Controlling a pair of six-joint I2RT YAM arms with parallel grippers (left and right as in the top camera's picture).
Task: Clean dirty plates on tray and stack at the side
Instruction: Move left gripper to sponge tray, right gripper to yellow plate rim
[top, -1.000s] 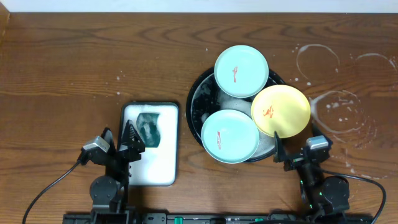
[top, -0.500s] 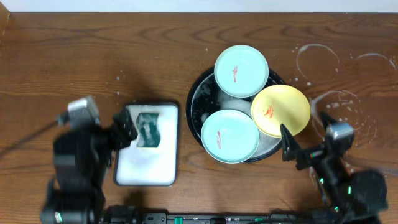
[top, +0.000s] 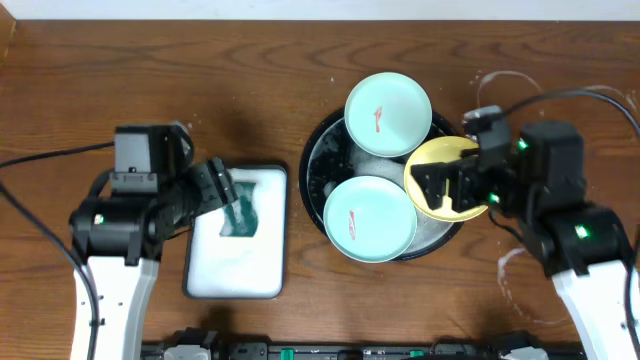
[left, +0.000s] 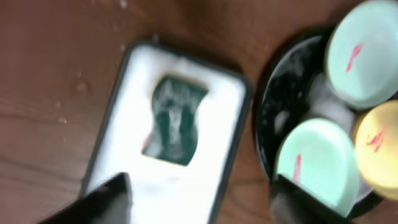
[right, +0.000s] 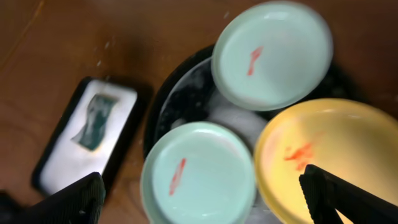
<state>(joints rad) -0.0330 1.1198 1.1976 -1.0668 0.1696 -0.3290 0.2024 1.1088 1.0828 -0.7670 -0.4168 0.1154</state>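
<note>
Overhead, we find three smeared plates (top: 388, 113) on the tray (top: 312, 172), none stacked aside; left end effector (left: 202, 200) and right end effector (right: 214, 196) gape empty.

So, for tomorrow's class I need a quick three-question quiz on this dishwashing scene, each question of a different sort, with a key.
1. True or false: the yellow plate, the upper mint plate and the lower mint plate each carry a red smear.
2. Multiple choice: which claw hangs over the yellow plate? A) left B) right claw C) neither
3. Short answer: what lies in the white dish to the left of the black tray?

Key: 1 true; 2 B; 3 a green sponge.
</note>
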